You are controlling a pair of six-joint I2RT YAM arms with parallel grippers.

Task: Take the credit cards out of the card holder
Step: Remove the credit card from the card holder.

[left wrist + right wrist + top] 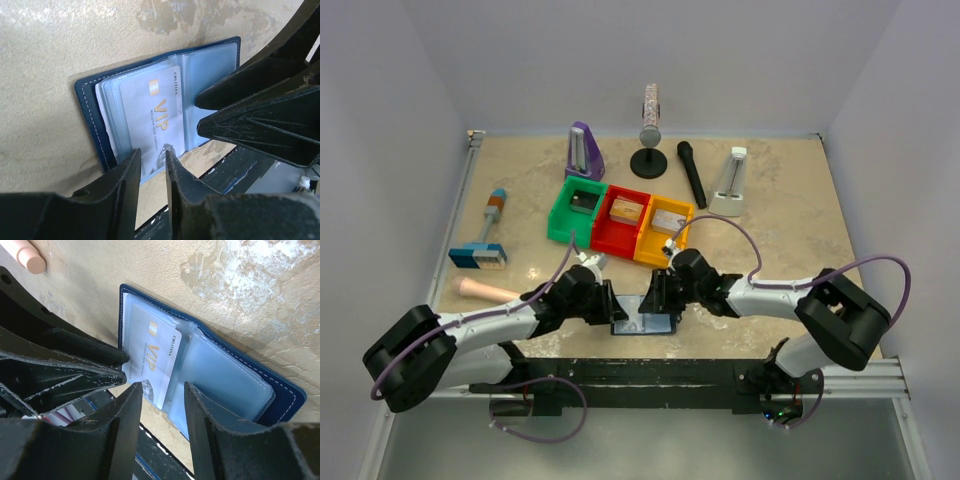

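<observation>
The card holder [645, 323], a navy bifold wallet, lies open near the table's front edge between my two grippers. In the left wrist view it [90, 100] shows clear pockets, and a pale grey VIP credit card [152, 112] sticks out of a pocket toward the near edge. No amber or dark card shows. My left gripper [151, 155] hovers at the card's near edge with the jaws a narrow gap apart, holding nothing. My right gripper [162, 389] is open over the wallet [285, 395] and the card [157, 357]. Its fingers [250, 107] straddle the fold.
Green [577, 207], red [623, 218] and yellow [665, 228] bins stand just behind the wallet. Further back are a purple metronome [583, 152], a microphone stand [650, 130], a black microphone [692, 172] and a white metronome [731, 182]. A blue-and-white block [478, 256] and a pink cylinder [485, 290] lie left.
</observation>
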